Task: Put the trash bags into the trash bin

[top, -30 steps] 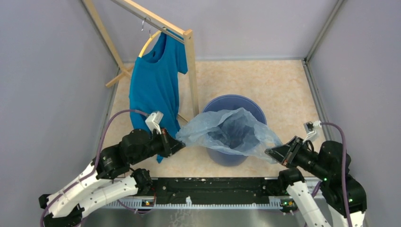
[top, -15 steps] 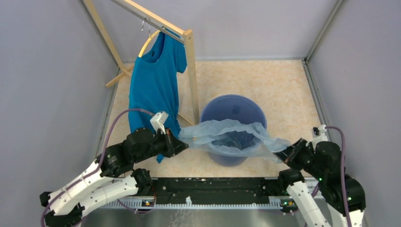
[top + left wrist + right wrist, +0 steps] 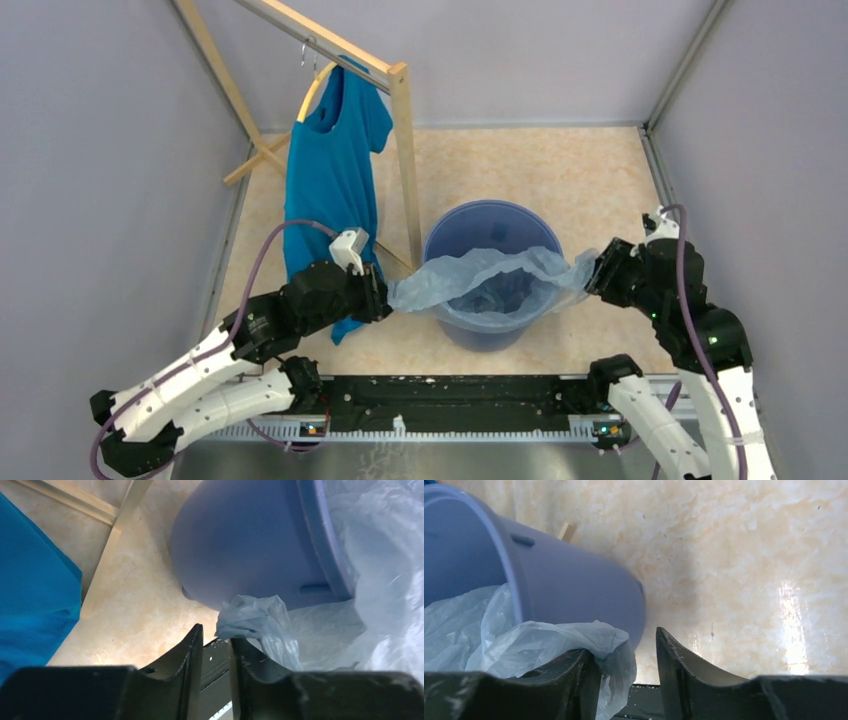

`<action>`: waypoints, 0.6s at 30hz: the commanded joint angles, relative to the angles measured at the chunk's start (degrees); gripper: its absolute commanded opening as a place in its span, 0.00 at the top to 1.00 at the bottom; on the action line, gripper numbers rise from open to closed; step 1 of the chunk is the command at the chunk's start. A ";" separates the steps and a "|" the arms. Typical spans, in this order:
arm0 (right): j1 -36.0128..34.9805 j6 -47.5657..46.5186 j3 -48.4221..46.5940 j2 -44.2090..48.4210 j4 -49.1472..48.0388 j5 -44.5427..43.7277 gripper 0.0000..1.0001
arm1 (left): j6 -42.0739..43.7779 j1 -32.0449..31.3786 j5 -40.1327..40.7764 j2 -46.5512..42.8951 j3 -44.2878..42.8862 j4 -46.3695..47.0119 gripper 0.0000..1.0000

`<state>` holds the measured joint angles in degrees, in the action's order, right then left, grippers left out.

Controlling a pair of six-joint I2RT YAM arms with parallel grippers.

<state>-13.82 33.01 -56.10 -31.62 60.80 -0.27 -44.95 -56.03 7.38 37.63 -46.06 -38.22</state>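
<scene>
The round blue trash bin stands mid-floor. The pale-blue filmy trash bag is stretched across the bin's near half, sagging into the mouth. My left gripper is at the bag's left end. In the left wrist view its jaws stand slightly apart, with a bunch of the bag on one fingertip, beside the bin. My right gripper is at the bag's right end. In the right wrist view its jaws are apart, with the bag draped over the left finger by the bin.
A teal T-shirt hangs from a wooden rack whose post stands just left of the bin, close behind my left arm. Grey walls enclose the floor on three sides. A black rail runs along the near edge.
The right gripper sank slightly and moved away from the near edge to the bin's right side. The left gripper shifted right. The bag dropped from a raised billow to a flatter stretch across the bin's mouth.
</scene>
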 commanded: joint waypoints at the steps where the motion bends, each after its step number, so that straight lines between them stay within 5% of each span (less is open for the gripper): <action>1: -0.52 -5.80 -6.50 0.59 1.87 -0.14 0.53 | 4.10 -0.04 1.19 1.26 -5.15 -1.59 0.62; 4: -0.55 -6.54 -9.19 2.02 5.30 2.98 0.39 | 6.86 -0.04 -0.75 0.25 -7.43 -4.66 0.47; 11: -0.50 -10.22 -19.21 2.42 13.07 4.51 0.24 | 17.55 -0.04 -10.57 -5.27 -13.46 -12.67 0.03; 18: -0.53 -16.61 -23.04 2.54 10.27 12.23 0.17 | 20.39 -0.04 -13.15 -7.75 -23.98 -15.96 0.01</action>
<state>-13.85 21.39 -76.29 -29.02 72.29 6.48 -28.25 -56.03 -2.22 30.63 -64.62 -52.51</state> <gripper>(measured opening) 0.801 0.987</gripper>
